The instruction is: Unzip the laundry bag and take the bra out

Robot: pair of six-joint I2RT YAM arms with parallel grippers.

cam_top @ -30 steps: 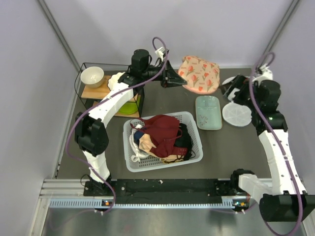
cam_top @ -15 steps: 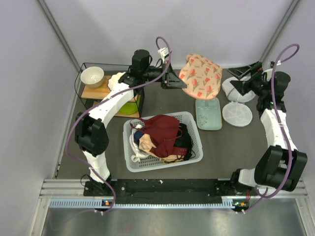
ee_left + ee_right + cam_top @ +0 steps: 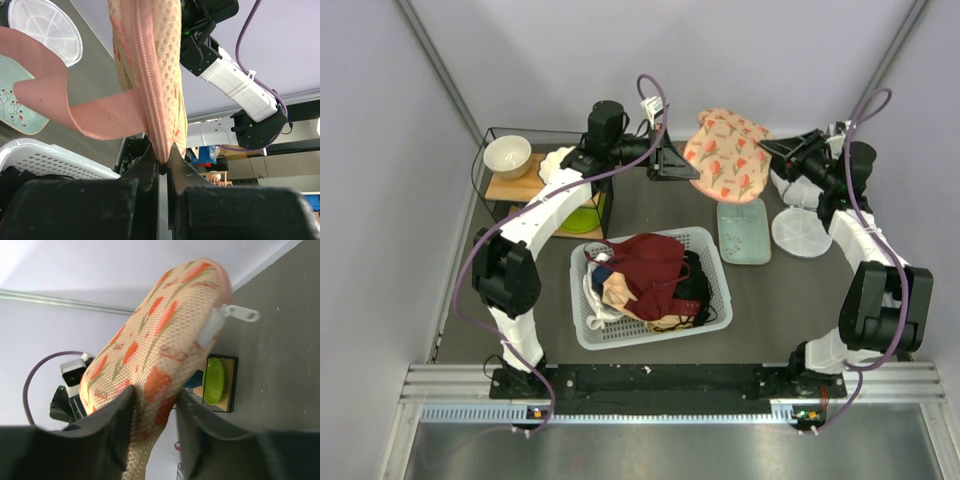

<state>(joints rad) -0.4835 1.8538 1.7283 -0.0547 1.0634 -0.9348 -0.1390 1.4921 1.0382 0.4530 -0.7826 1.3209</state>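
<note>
The peach laundry bag (image 3: 725,150) with red flowers hangs in the air at the back of the table. My left gripper (image 3: 691,168) is shut on its left end; in the left wrist view the jaws (image 3: 161,156) pinch the zip seam of the laundry bag (image 3: 150,60) beside a pink strap loop (image 3: 60,100). My right gripper (image 3: 767,149) is at the bag's right end. There its fingers (image 3: 105,440) press both sides of the mesh, so the right gripper (image 3: 156,392) is shut on the laundry bag (image 3: 150,340). A white zip pull (image 3: 235,314) sticks out of the bag. The bra is hidden.
A white basket (image 3: 715,265) of maroon, black and pale clothes stands at the table's middle. A mint tray (image 3: 742,230) lies under the bag, and a round white lid (image 3: 802,232) lies beside the tray. A wire shelf (image 3: 492,190) with a bowl (image 3: 507,155) stands at the back left.
My right arm swung in from the right side, and its wide-open jaws closed on the bag's right end. The left gripper stayed in place and kept its grip.
</note>
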